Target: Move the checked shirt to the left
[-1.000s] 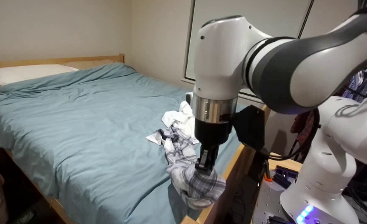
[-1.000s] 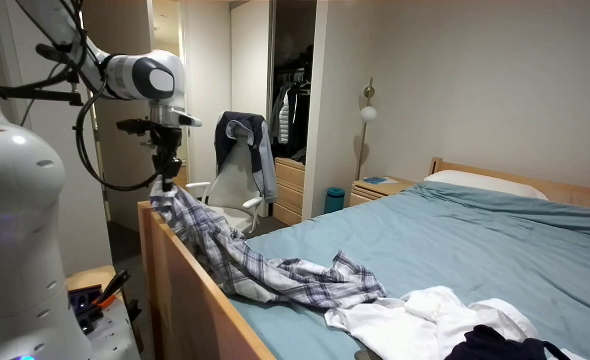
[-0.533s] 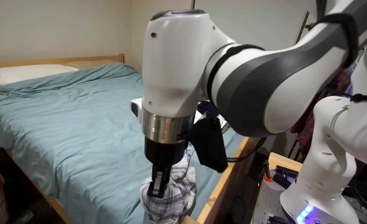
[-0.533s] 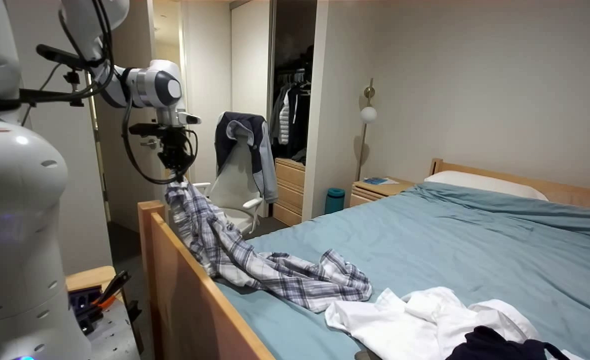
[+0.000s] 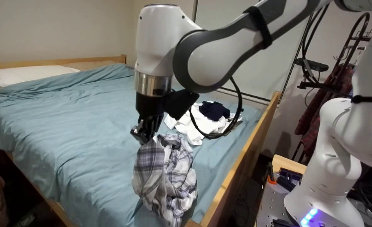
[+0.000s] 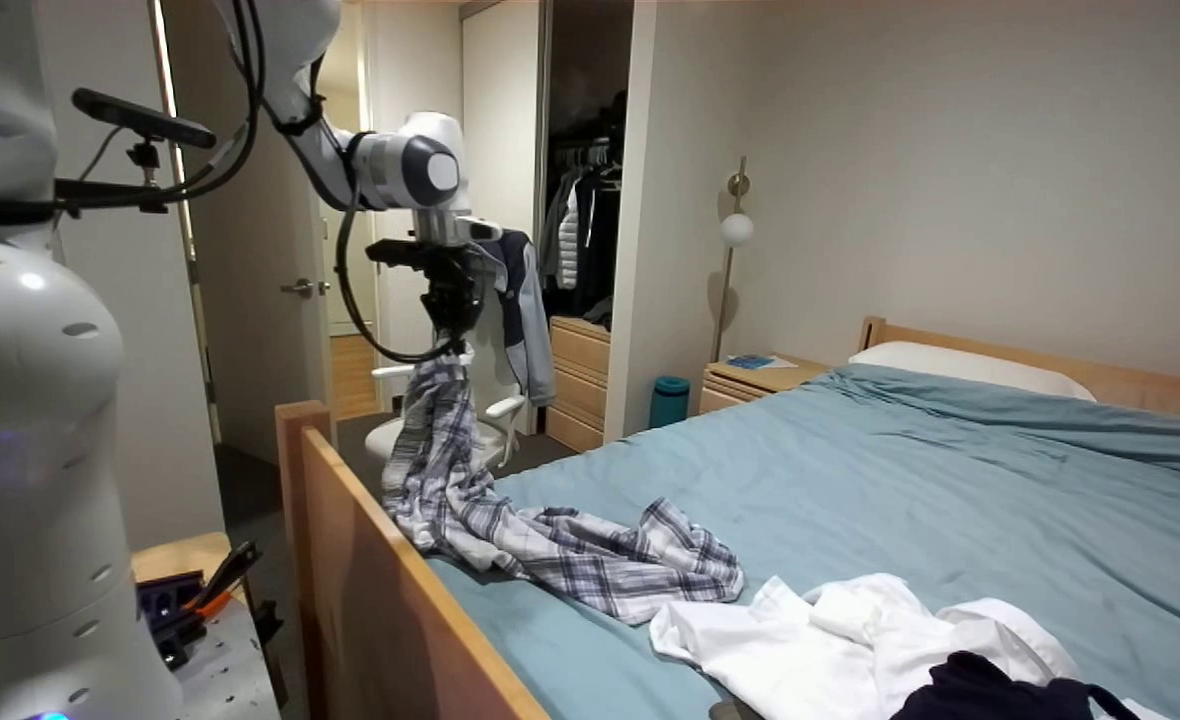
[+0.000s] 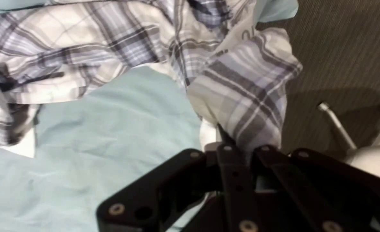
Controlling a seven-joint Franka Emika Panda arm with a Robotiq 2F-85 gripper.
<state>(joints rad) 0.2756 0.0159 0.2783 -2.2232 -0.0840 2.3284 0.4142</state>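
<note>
grey checked shirt (image 5: pixel 165 179) pinched in closed gripper (image 7: pixel 246 150), near edge of wooden footboard (image 6: pixel 390 600), wide blue bedding (image 5: pixel 78 132) alongside

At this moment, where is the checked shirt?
In an exterior view, the checked shirt hangs from the gripper left of centre, its lower part lying on the bed beside the white cloth.

Grey-white checked shirt (image 5: pixel 165 176), blue bedding (image 5: pixel 88 135)

No readable text, brand, number or sign in any of the views. Closest thing: in the wrist view, small dark marks (image 7: pixel 248 33) on a pale part of the checked shirt (image 7: pixel 246 93), maybe lettering, but too blurred to make out.
</note>
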